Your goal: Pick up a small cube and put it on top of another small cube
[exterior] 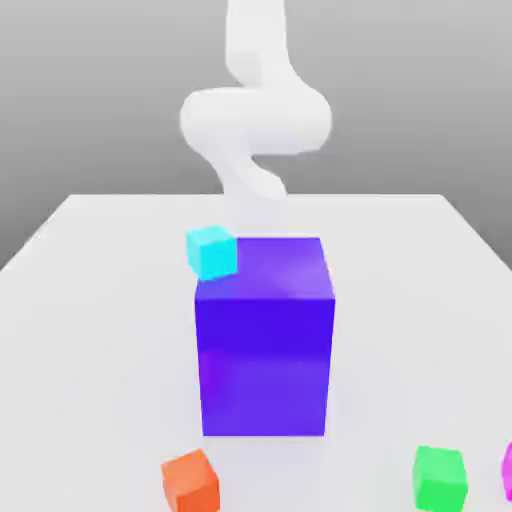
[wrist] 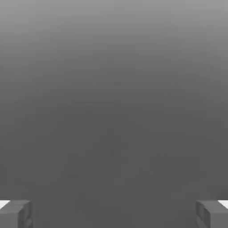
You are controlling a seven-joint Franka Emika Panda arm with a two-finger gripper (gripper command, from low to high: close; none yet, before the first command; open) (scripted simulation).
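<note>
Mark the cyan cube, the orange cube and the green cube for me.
cyan cube [exterior: 212,251], exterior view, centre of its front face.
orange cube [exterior: 191,482], exterior view, middle of its visible front face.
green cube [exterior: 440,477], exterior view, middle of its front face.

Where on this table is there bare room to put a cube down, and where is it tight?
Table is bare on both sides of the purple block, widest toward the exterior view's left and right edges, and behind it below the arm. Crowded: the near edge, with orange cube, green cube and a magenta one. Cyan cube sits by the block's top corner.
</note>
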